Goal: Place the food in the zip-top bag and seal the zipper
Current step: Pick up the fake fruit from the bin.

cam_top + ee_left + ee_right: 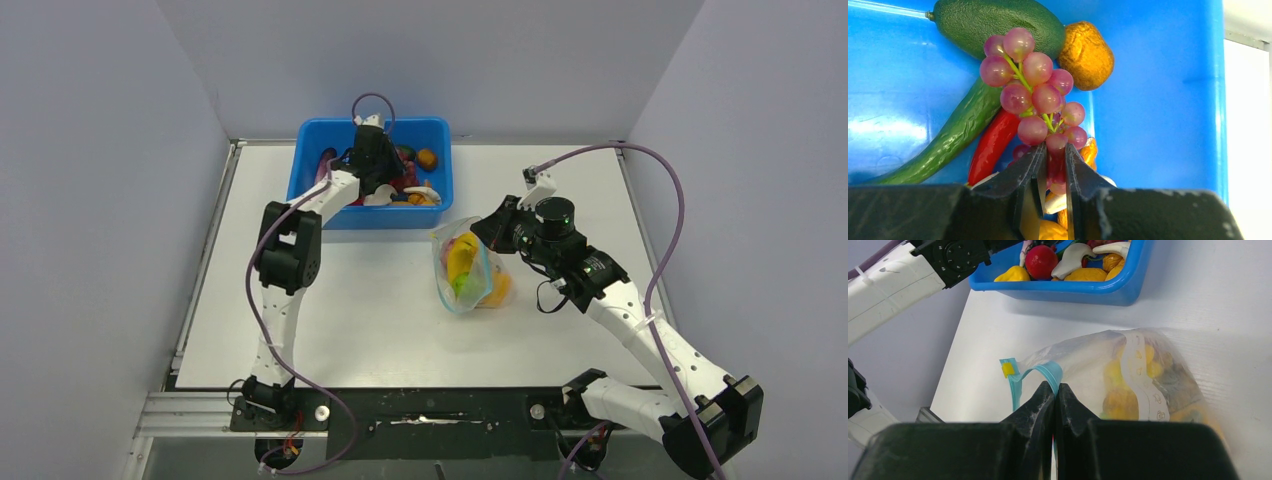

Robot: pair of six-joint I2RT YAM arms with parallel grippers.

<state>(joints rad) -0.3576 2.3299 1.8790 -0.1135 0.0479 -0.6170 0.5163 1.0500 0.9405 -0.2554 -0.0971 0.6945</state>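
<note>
The zip-top bag (pixel 465 270) lies on the surface (pixel 350 300) just beside the blue tub (pixel 400 218), holding yellow and green food (pixel 460 262), its zipper (pixel 1048 372) unsealed, pinched by the right pincer (pixel 1054 390). Inside the tub the left pincer (pixel 1053 160) clamps the grapes (pixel 1035 95); more pieces wait there.

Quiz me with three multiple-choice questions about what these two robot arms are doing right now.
1. Where is the left gripper? A) inside the blue tub B) on bare table C) up in the air
2. What colour is the strip along the bag mouth? A) black B) white C) teal-blue
3. The right gripper is: A) wide open B) shut on the strip C) holding a cup
Answers: 1 A, it grips grapes between blue walls; 2 C, plain in the right wrist view; 3 B, it pinches the strip.
</note>
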